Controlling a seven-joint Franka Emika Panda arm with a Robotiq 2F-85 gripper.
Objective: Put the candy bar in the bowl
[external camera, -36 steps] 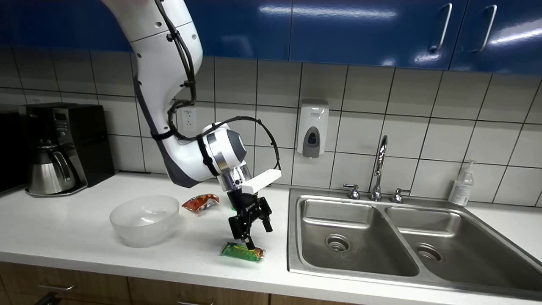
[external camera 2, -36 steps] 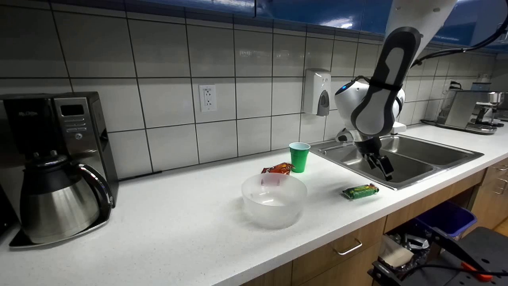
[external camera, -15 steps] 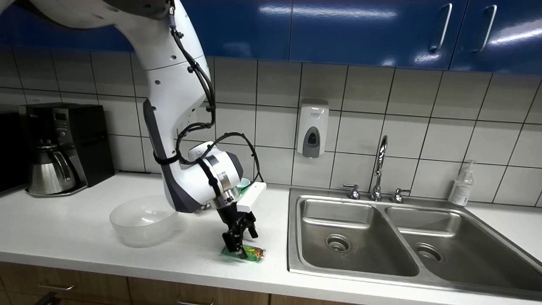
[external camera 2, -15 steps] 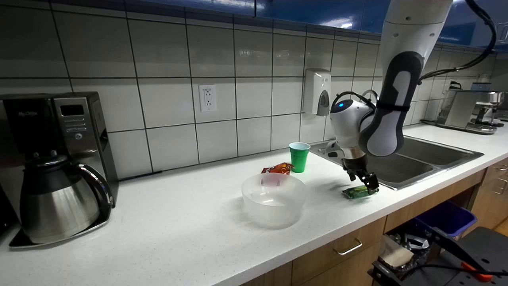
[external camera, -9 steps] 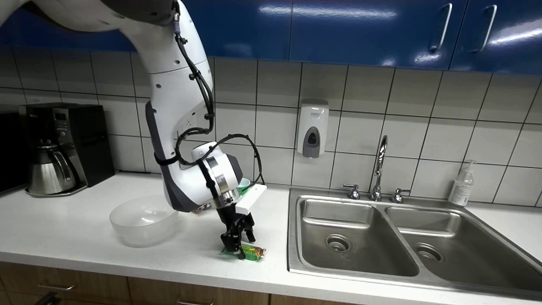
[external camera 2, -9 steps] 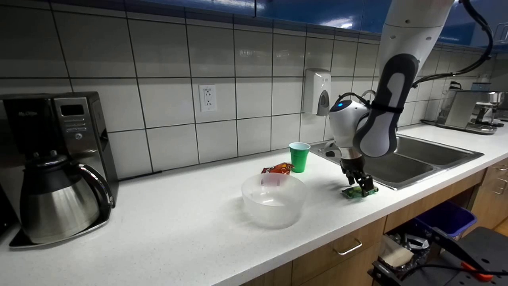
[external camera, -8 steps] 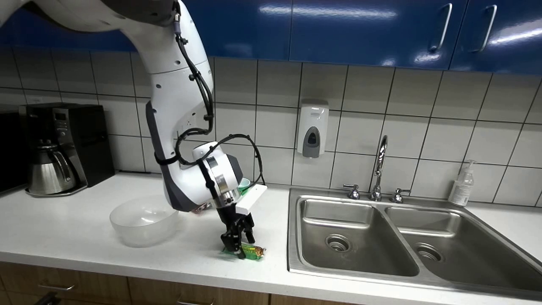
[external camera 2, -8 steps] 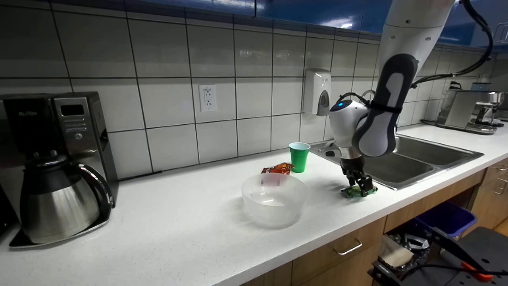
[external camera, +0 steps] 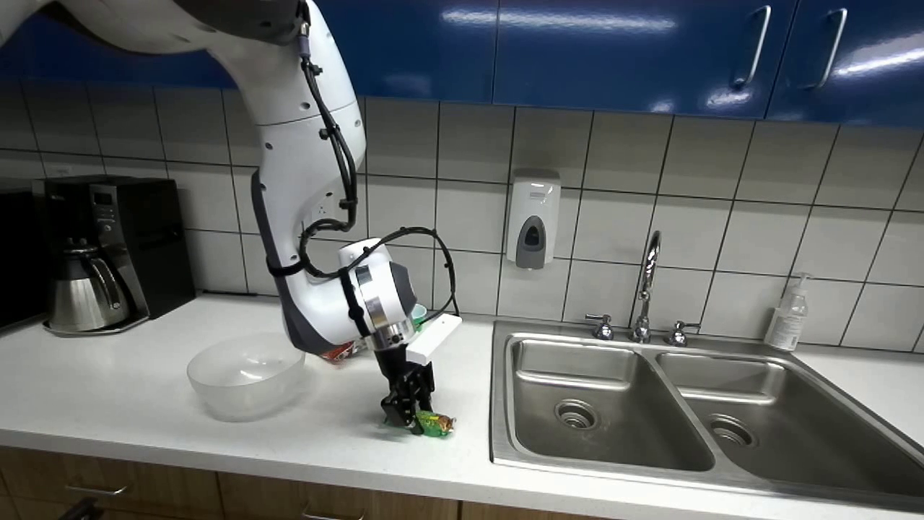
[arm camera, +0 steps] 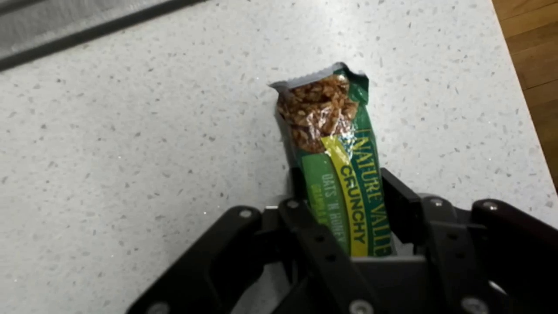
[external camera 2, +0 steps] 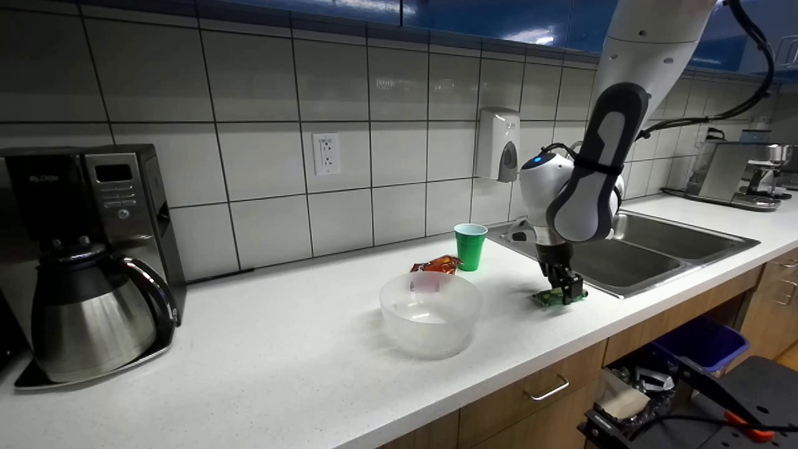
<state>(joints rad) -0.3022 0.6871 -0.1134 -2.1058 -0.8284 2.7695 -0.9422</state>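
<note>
The candy bar [arm camera: 335,144], in a green and yellow wrapper with a brown end, sits between my gripper's [arm camera: 342,187] black fingers in the wrist view. Both fingers press on its long sides, so the gripper is shut on it. In both exterior views the gripper [external camera: 419,420] points down at the counter, and part of the bar [external camera 2: 547,298] is hidden behind the fingers. Whether the bar still touches the counter I cannot tell. The frosted see-through bowl [external camera 2: 430,340] stands upright, apart from the gripper; in an exterior view the bowl [external camera: 242,401] is to its left.
Behind the bowl lie a red-orange packet [external camera 2: 436,265] and a green cup [external camera 2: 471,249], both partly hidden by the arm in an exterior view. A steel sink [external camera: 606,404] borders the work area. The counter's front edge [external camera: 289,462] is close to the bar. A coffee maker [external camera 2: 93,262] stands farther off.
Over the last moments my gripper came down onto the candy bar, and its fingers, open around it a second ago, closed on its sides. The bar has shifted very slightly. The bowl stayed put.
</note>
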